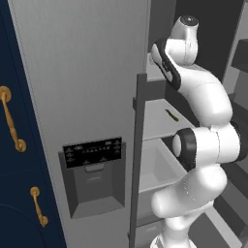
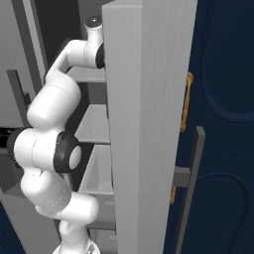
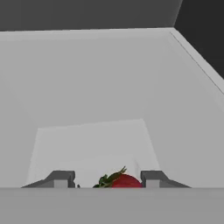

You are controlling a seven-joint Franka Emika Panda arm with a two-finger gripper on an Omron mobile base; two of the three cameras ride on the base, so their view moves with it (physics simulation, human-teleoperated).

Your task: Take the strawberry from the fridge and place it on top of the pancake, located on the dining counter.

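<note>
In the hand view the strawberry [image 3: 125, 180], bright red with green leaves, lies on a pale grey shelf floor [image 3: 92, 140] inside the fridge [image 1: 87, 72]. My gripper [image 3: 107, 178] straddles it with one fingertip on each side. The right fingertip [image 3: 152, 177] is close against the fruit. A gap shows between the left fingertip and the leaves. In the base views my arm [image 1: 203, 106] reaches up into the fridge's open compartment, past the edge of its open door [image 2: 144, 124]. The pancake and the dining counter are out of view.
A thin yellowish-green stick-like item [image 1: 171, 115] lies on a middle fridge shelf [image 1: 157, 121], above a pale drawer [image 1: 160, 164]. Navy cabinets with brass handles [image 1: 9, 121] flank the fridge on the left. The shelf's back and side walls stand close ahead of the hand.
</note>
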